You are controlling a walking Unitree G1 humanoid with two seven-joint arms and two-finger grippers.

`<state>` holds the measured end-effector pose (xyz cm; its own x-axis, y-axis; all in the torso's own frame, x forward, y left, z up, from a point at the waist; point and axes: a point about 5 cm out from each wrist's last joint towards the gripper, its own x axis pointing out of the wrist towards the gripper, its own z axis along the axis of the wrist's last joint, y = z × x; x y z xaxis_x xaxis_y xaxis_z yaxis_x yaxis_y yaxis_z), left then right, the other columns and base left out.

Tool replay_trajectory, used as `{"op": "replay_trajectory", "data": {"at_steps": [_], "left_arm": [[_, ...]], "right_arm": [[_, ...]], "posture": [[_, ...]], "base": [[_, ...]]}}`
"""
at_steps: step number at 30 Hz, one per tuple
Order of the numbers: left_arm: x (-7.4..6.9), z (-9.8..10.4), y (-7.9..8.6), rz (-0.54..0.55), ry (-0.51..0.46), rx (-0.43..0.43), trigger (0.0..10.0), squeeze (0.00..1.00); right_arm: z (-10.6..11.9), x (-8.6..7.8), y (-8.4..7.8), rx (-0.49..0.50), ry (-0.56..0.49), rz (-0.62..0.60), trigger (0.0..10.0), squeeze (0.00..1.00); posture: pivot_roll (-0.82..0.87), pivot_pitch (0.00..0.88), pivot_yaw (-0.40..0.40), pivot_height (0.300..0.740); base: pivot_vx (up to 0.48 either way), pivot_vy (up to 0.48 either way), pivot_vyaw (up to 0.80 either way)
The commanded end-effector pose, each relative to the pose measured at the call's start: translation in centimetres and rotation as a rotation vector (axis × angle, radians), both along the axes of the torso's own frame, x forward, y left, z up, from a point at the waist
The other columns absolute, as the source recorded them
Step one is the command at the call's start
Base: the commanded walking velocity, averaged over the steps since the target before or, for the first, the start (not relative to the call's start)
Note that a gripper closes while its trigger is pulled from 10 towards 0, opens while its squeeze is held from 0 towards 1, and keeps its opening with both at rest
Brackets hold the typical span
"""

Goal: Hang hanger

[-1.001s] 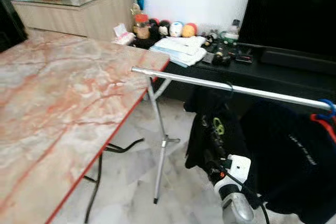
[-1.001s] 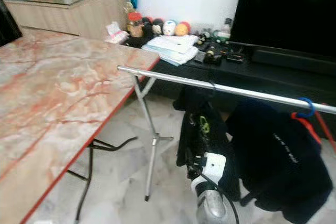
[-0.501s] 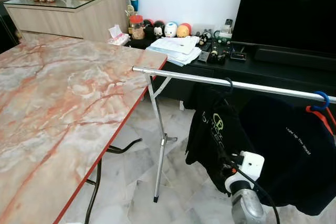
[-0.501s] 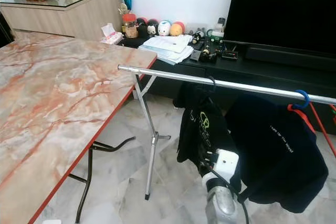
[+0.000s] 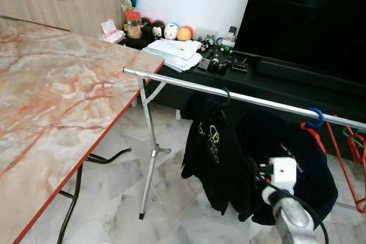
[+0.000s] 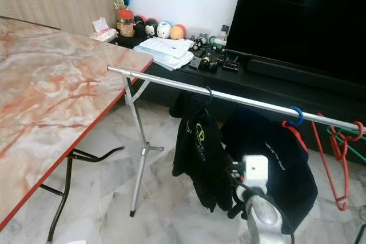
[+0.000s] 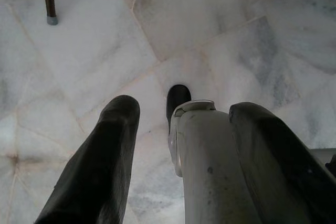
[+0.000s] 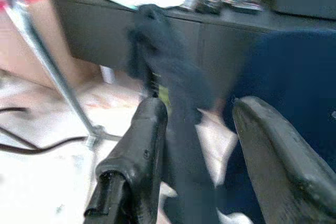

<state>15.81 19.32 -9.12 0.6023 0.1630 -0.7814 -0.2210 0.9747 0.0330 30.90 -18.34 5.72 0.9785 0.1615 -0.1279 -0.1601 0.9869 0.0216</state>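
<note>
Room: pale marble floor point(image 5: 120, 198), pink marble table point(image 5: 51, 95) on the robot's left, big dark TV point(image 5: 309, 21) over a black console point(image 5: 269, 84) strewn with papers and small items.
Rail: silver clothes rail point(image 5: 189, 86) crosses in front of the console, on a folding stand.
Hanger: black hanger hook point(image 5: 226, 94) sits on the rail, carrying a black T-shirt point(image 5: 209, 152).
Neighbours: navy shirt point(image 5: 291, 164) on a blue hook point(image 5: 313, 118); red hangers point(image 6: 337, 158) further right.
Right gripper point(image 8: 202, 145): raised near the black T-shirt, fingers spread, holding nothing.
Left gripper point(image 7: 184, 145): pointed down at the floor, fingers apart, nothing held.
</note>
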Motion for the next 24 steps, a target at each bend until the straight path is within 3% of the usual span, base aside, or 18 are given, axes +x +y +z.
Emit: {"op": "replay_trajectory", "data": {"at_steps": [1, 4, 6, 10, 13, 16, 24], "left_arm": [[-0.9, -0.4, -0.2, -0.011, 0.030, -0.001, 10.0, 0.00], [-0.6, -0.1, 0.3, -0.027, 0.008, 0.011, 10.0, 0.00], [-0.2, 0.3, 1.7, -0.002, -0.022, 0.039, 10.0, 0.00], [-0.6, 0.4, 3.0, 0.016, -0.019, 0.060, 10.0, 0.00], [-1.0, 0.3, 3.2, -0.052, -0.003, 0.082, 10.0, 0.00], [-1.0, 0.5, 3.8, -0.081, 0.000, 0.096, 10.0, 0.00], [1.2, 1.4, 3.6, -0.111, -0.058, 0.092, 10.0, 0.00]], "right_arm": [[-0.5, 0.1, 0.6, 0.028, 0.036, 0.013, 10.0, 0.00], [-0.6, 0.5, 1.5, 0.058, 0.039, 0.011, 10.0, 0.00], [-0.8, 0.6, 2.9, 0.099, 0.047, 0.016, 10.0, 0.00], [-1.4, 0.1, 3.9, 0.116, 0.063, 0.015, 10.0, 0.00], [-2.1, -0.4, 3.4, 0.113, 0.075, -0.040, 10.0, 0.00], [-2.8, -1.0, 1.9, 0.164, 0.094, -0.164, 10.0, 0.00], [-2.8, -0.9, 1.6, 0.157, 0.091, -0.176, 10.0, 0.00]], "posture": [[0.09, 0.017, -0.060, 0.740], [0.11, 0.020, -0.054, 0.740], [0.12, 0.030, -0.043, 0.740], [0.12, 0.019, -0.005, 0.740], [0.11, 0.011, 0.010, 0.740], [0.09, 0.000, 0.027, 0.740], [0.10, 0.005, 0.036, 0.740]], "base": [[0.000, 0.000, 0.00], [0.000, 0.000, 0.00], [0.000, 0.000, 0.00], [0.000, 0.000, 0.00], [0.172, 0.000, 0.00], [0.281, 0.000, 0.00], [0.289, 0.000, 0.00]]}}
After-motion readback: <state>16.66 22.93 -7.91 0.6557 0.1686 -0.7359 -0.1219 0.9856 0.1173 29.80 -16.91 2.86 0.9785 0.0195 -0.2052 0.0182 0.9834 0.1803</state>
